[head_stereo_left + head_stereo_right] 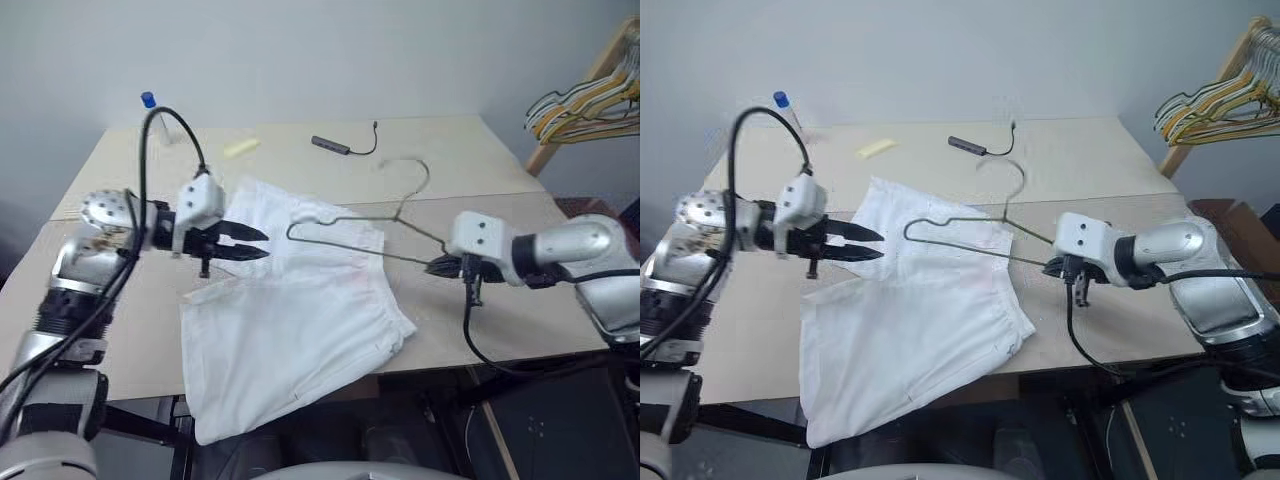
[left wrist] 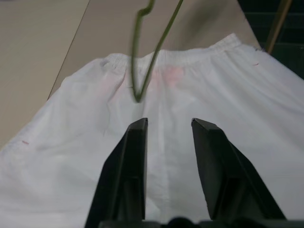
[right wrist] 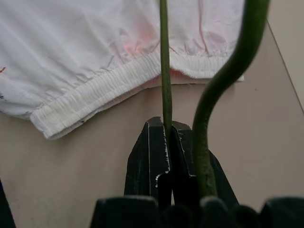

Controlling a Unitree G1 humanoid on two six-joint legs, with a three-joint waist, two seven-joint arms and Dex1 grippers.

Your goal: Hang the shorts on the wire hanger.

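The white shorts [image 1: 290, 320] lie spread on the beige table [image 1: 120, 320], one leg drooping over the front edge, the elastic waistband [image 3: 90, 95] towards my right arm. My right gripper [image 1: 440, 266] is shut on the lower wire of the thin dark wire hanger [image 3: 164, 71]. It holds the hanger roughly level over the shorts, hook [image 1: 420, 172] pointing away. The hanger's far corner [image 1: 289, 231] points at my left gripper [image 1: 268, 245]. That gripper hovers over the shorts' left side, open, with nothing between its fingers [image 2: 135, 156], just short of the corner.
At the back of the table lie a dark cabled adapter [image 1: 335, 146] and a pale yellow strip [image 1: 240, 147]. A bottle with a blue cap [image 1: 148, 100] stands at the back left. A bunch of yellow and white hangers [image 1: 585, 100] hangs on a wooden rack at the right.
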